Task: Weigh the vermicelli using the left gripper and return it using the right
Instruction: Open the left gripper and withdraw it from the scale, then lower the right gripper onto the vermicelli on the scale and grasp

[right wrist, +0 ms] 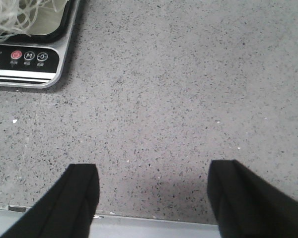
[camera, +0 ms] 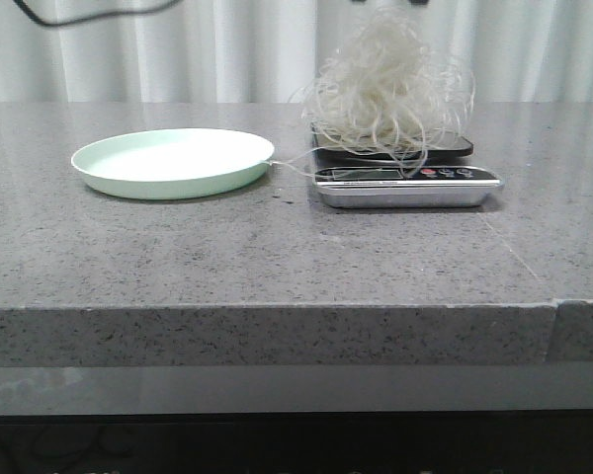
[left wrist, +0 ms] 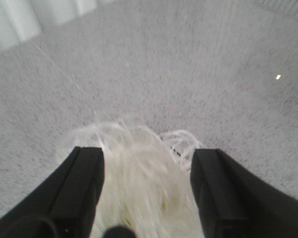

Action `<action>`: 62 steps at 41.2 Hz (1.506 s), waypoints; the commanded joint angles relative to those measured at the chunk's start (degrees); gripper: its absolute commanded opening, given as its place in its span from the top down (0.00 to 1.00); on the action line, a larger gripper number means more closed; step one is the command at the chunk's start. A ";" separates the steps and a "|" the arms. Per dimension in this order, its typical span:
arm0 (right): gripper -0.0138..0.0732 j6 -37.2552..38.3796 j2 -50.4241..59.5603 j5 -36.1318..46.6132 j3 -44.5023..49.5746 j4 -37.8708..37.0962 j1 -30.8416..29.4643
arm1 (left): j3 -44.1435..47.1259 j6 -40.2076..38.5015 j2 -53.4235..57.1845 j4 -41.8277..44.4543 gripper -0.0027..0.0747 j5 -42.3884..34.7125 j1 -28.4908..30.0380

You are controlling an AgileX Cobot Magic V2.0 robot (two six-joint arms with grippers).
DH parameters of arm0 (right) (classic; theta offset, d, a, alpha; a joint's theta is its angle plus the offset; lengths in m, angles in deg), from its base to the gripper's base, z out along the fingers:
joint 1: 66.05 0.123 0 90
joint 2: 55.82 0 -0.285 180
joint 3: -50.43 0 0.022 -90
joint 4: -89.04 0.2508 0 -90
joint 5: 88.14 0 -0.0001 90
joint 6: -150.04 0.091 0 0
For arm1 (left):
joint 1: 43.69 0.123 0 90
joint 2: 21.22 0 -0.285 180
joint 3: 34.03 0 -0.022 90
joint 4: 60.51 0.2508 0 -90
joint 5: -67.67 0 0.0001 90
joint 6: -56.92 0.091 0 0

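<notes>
The vermicelli (camera: 387, 89), a fluffy white tangle, sits piled on the black platform of the silver kitchen scale (camera: 407, 186), with a few strands hanging over the display. The pale green plate (camera: 173, 163) to the left is empty. Just the tips of my left gripper show at the top of the front view. In the left wrist view, my left gripper (left wrist: 146, 166) is open, with its black fingers (left wrist: 82, 188) either side of the vermicelli (left wrist: 139, 183) just below it. My right gripper (right wrist: 154, 186) is open and empty over bare counter near the front edge, with the scale (right wrist: 27, 62) and vermicelli strands (right wrist: 10, 15) off to one side.
The grey speckled counter (camera: 277, 257) has a front edge (right wrist: 154, 220) right below my right gripper. A white curtain hangs behind the table. One thin strand trails from the scale toward the plate.
</notes>
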 commanded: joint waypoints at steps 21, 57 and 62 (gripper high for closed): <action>0.19 -0.22 -0.11 2.73 -1.42 -0.13 -0.03 | 2.76 -0.36 28.56 2.28 0.38 14.56 -0.37; 0.19 -2.77 -6.78 8.80 -7.02 0.52 19.44 | 54.28 -0.36 77.49 0.46 0.38 8.34 -0.37; 0.19 -2.77 -12.49 9.63 -11.68 0.52 21.94 | 56.55 -0.36 81.19 0.46 0.38 9.11 -0.37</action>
